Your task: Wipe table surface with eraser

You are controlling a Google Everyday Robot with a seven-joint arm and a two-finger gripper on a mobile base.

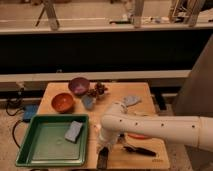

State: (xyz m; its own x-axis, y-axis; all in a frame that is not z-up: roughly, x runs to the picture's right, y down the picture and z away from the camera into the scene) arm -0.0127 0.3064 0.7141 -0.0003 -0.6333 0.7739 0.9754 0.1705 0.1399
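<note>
The scene is dim, with a warm, yellowish cast. Light falls from above: the white tubular robot arm point(160, 127) is the brightest thing, pale on top and shaded underneath. Below it a soft shadow lies on the light tan wooden tabletop point(120, 90). The gripper point(103, 152), low at the tabletop's front edge, sits in that shade. Behind the table runs a wide unlit black band point(100, 55).

Black gripper above light tan table surface point(117, 92), near the front edge.
Its small oblong end is seen just right of the green tray point(88, 142), lengthwise toward the front.
</note>
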